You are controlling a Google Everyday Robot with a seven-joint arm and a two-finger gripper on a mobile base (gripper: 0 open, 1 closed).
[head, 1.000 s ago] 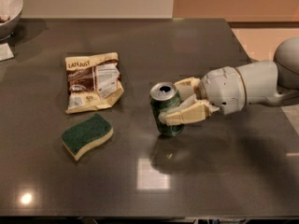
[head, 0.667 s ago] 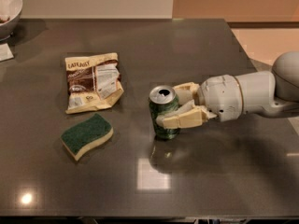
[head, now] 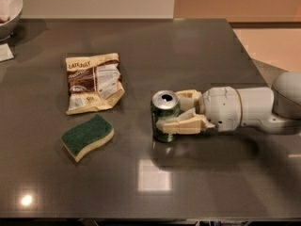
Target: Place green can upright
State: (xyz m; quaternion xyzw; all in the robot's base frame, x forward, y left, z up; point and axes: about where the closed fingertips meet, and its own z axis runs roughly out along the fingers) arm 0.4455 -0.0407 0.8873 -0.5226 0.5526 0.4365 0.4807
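Observation:
The green can [head: 161,111] stands upright on the dark table [head: 188,46], right of centre, its silver top with the pull-tab hole facing up. My gripper [head: 171,111] reaches in from the right at can height. Its cream fingers [head: 181,125] lie on the near and far sides of the can and are closed against it. The can's base rests on the table surface.
A green-and-yellow wavy sponge [head: 87,136] lies left of the can. A snack packet [head: 93,82] lies behind the sponge. A white bowl [head: 8,6] and a white card [head: 5,52] sit at the far left corner. The table's right edge runs behind my arm [head: 249,108].
The gripper and can have come down, so the can now sits on the table. The sponge and packet have not moved.

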